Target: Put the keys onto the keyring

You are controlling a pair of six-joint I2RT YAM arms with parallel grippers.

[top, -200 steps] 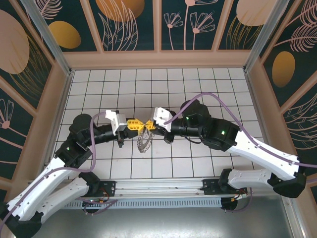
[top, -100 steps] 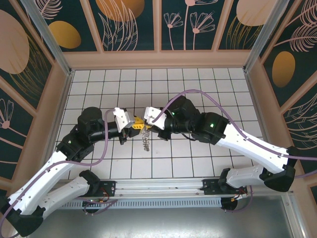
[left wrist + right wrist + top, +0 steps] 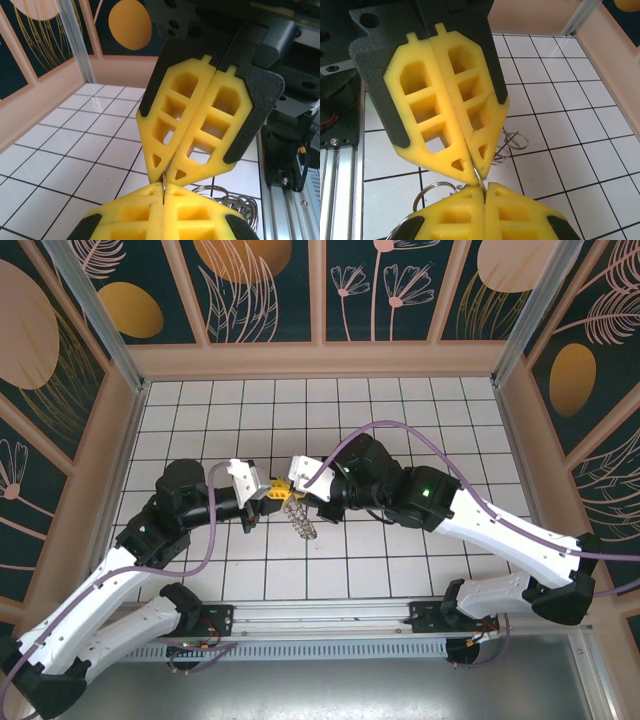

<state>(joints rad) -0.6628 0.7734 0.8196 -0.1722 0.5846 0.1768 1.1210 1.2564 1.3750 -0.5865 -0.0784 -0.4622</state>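
**Two grippers on one wire.** The left gripper [image 3: 280,494] is fully closed, pads flush, and nips a thin wire loop [image 3: 163,186] at its very tips. The right gripper [image 3: 293,498], closed just as tightly, meets the left gripper tip to tip and nips the same loop. The keyring [image 3: 303,523] dangles just below the left gripper, offset toward the right arm. Whether it touches the tiled floor [image 3: 400,570] cannot be told. The keys cannot be picked out among the fringe (too small here).

Handling, as judged: light, stiff, slippery wire that swings and twists freely, with a fringe likely to snag. It is best pinched on bare wire with the fingertips alone.

Half a second earlier the keyring hung nearly edge-on under the left gripper, and it now slants farther rightward. One second earlier it showed a broader face, and both arms lay more stretched out.
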